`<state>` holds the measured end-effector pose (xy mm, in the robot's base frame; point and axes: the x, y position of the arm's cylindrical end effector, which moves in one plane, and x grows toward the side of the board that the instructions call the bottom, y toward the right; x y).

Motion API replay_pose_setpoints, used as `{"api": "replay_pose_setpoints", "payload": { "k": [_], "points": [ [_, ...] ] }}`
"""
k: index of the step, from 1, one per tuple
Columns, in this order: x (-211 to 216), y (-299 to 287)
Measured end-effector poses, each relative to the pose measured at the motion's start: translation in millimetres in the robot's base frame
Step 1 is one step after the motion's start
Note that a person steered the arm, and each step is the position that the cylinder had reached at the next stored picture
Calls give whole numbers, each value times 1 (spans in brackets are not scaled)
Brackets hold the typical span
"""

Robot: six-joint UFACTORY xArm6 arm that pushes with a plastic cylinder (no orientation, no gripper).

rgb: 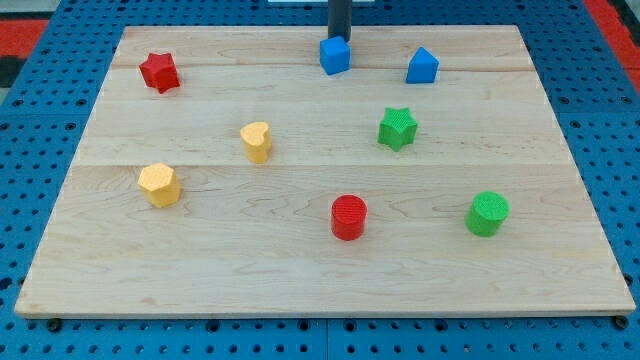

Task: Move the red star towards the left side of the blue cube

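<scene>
The red star (159, 72) sits at the board's upper left. The blue cube (335, 55) sits at the top centre, far to the star's right. My dark rod comes down from the view's top just behind the cube; my tip (340, 41) stands at the cube's upper edge, and its very end is partly hidden by the cube. Whether it touches the cube I cannot tell. The tip is far from the red star.
A second blue block (422, 66) lies at the upper right. A green star (397, 128), yellow heart (256, 141), yellow hexagon-like block (159, 184), red cylinder (349, 217) and green cylinder (487, 213) are spread over the wooden board (300, 290).
</scene>
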<state>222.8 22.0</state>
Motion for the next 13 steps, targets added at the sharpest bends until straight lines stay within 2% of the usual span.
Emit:
{"api": "replay_pose_setpoints", "payload": {
  "k": [1, 2, 3, 4, 5, 6, 8, 9, 10, 11, 13],
  "points": [
    [9, 4],
    [-22, -10],
    [-28, -12],
    [-31, -35],
    [-25, -85],
    [-14, -95],
    [76, -120],
    [87, -129],
    [87, -190],
    [116, -218],
    [104, -258]
  ]
}}
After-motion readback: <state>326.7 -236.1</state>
